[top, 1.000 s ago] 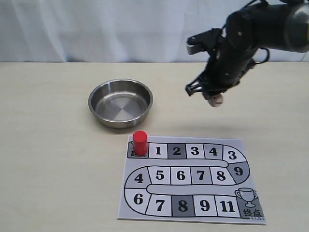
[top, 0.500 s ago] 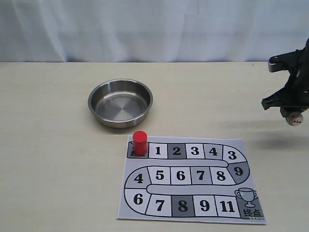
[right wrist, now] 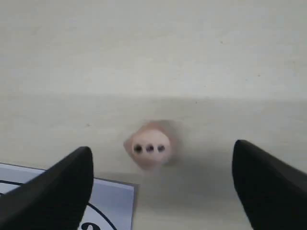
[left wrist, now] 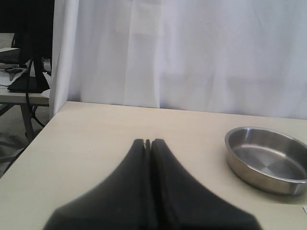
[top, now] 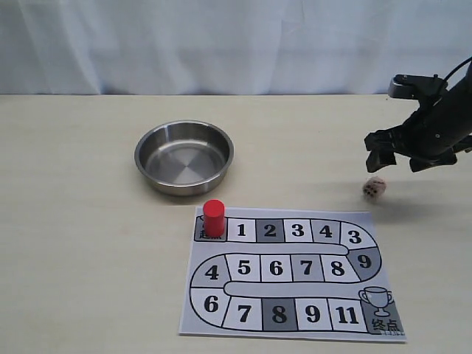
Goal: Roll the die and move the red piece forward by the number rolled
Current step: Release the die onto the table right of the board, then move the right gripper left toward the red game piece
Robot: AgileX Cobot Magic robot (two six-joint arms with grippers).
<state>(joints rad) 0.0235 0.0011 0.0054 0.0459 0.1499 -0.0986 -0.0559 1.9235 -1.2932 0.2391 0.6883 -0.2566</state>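
While the die [top: 375,189] is loose under the spread right gripper [top: 403,158], the red piece [top: 214,217] stands at the track's start.

The red piece stands upright, long axis vertical, on the dark square left of "1" on the board [top: 287,274]. The die, blurred, shows a three-dot face to the right wrist view, just off the board's top right corner; whether it touches the worktop [top: 88,258] is unclear. The right gripper is released, holding nothing; the left gripper [left wrist: 148,143] is clenched and empty. The track ends at "11", a trophy and "终点".
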